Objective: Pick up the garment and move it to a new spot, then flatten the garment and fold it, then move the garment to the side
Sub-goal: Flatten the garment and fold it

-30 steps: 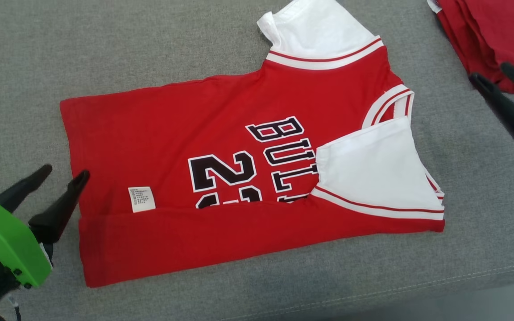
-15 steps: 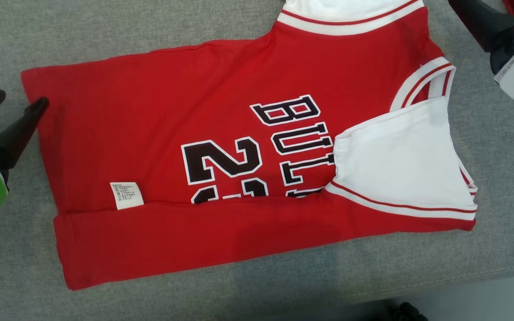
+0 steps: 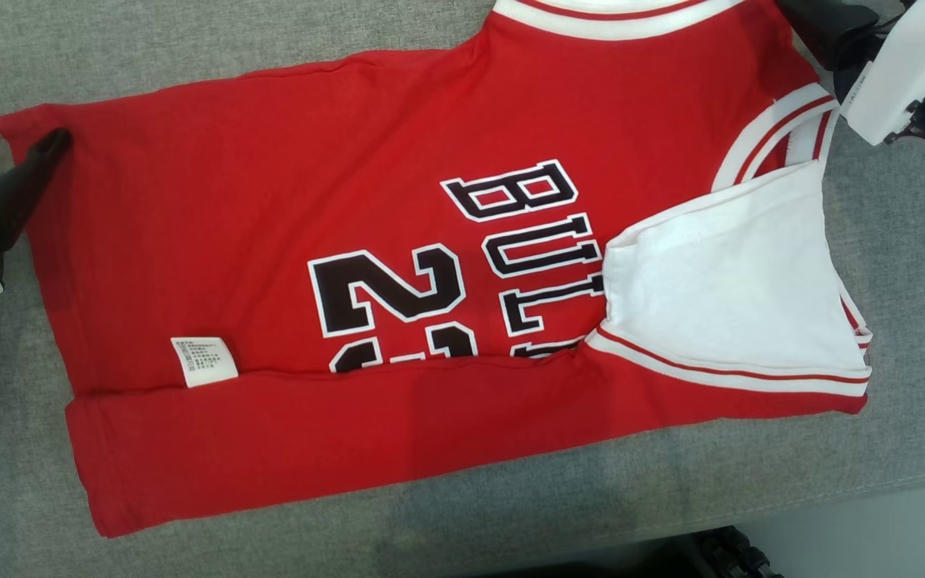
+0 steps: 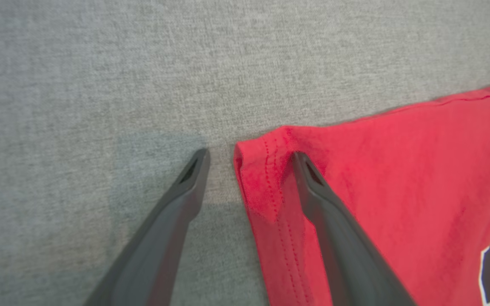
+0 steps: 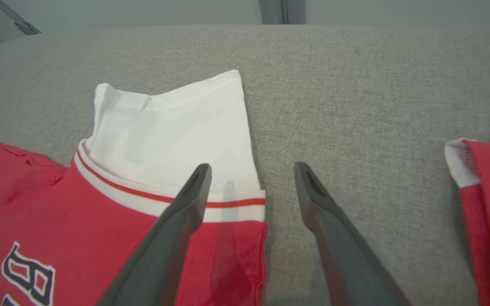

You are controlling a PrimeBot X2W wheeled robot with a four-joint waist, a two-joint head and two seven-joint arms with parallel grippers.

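**Figure. Both grippers set at the far edge of the half-folded jersey.** The jersey [image 3: 230, 201] lies flat on the grey cushion [image 3: 189, 32], its near side already turned over the number. Over the last second the left gripper [image 4: 250, 155] has travelled along the hem to the far hem corner [image 4: 262, 178]. That corner now sits between its spread fingers, one on red cloth just inside the stitching, the other on bare cushion just outside. The right gripper [image 5: 252, 166] has left the spare red garment [image 5: 487, 204] and come over the far shoulder. Its fingers, likewise spread, straddle the jersey's edge just below the white sleeve [image 5: 172, 127]. Nothing is pinched yet. By judgement, closing both would let the far side be folded next.
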